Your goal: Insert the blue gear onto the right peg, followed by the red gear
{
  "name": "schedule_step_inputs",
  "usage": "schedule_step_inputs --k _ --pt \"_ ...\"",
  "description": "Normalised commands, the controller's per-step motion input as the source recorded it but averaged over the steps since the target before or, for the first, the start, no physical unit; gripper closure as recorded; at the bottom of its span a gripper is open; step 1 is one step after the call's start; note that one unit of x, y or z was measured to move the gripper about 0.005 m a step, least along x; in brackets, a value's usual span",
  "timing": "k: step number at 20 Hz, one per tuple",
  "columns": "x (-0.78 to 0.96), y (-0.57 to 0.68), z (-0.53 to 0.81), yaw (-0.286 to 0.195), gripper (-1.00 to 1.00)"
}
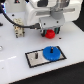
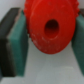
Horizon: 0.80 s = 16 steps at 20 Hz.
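Wrist view shows the red gear [image 2: 50, 27] squeezed between two green pads [image 2: 19, 35], so the jaws are closed on it. Exterior view shows the blue gear [image 1: 51, 52] lying on the grey plate [image 1: 35, 59], which sits on the white counter [image 1: 15, 65].

The red gear [image 2: 50, 27] is looking like moulded plastic, smooth and fairly glossy, catching soft pale highlights around its bore. The fingers [image 2: 19, 36] of the end effector [image 2: 50, 40] are showing teal pads with a dull, rubbery, matt face, backed by darker matt black parts. The blue gear [image 1: 51, 52] is reading as bright, smooth plastic with a slight sheen. The plate [image 1: 33, 58] under it is appearing grey and matt inside a black border. The desk [image 1: 15, 67] is showing a white, smooth, faintly reflective surface. The arm's housing [image 1: 47, 12] is gleaming as glossy white plastic.
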Motion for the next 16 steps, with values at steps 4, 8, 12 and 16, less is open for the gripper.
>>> schedule_step_inputs --k 4,8,12,16 --pt "0.33 -0.06 0.57 0.0 1.0" --pt "0.64 -0.16 0.54 0.0 1.0" --pt "0.79 -0.2 0.5 0.0 1.0" --pt "0.87 -0.2 0.4 0.0 1.0"
